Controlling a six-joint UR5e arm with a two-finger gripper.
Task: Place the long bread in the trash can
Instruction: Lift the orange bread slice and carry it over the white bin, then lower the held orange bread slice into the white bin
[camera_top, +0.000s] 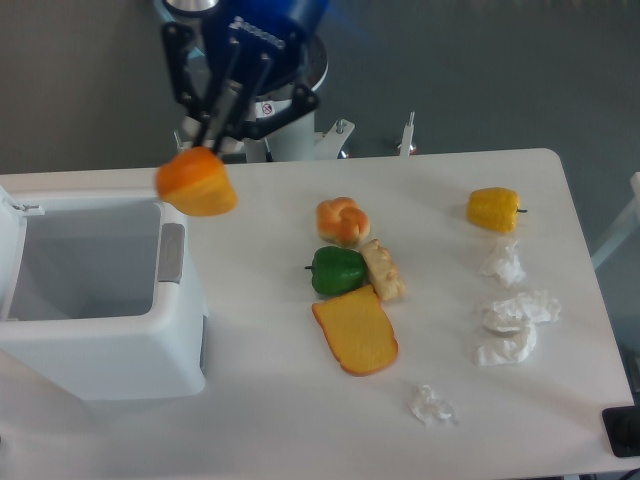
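The gripper (208, 148) jaws pinched the long bread (196, 186), which hung in the air just above the right rim of the trash can (95, 330), clear of the worktop (300, 420).

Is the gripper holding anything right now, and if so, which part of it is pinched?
Yes. The gripper holds the long bread, pinched at its upper end, so the bread hangs below the fingertips.

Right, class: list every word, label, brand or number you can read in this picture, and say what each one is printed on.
White lettering on the claw body: blurred, unreadable.
Small red-and-white sticker on the robot base: too small to read.
Nothing else carries text.
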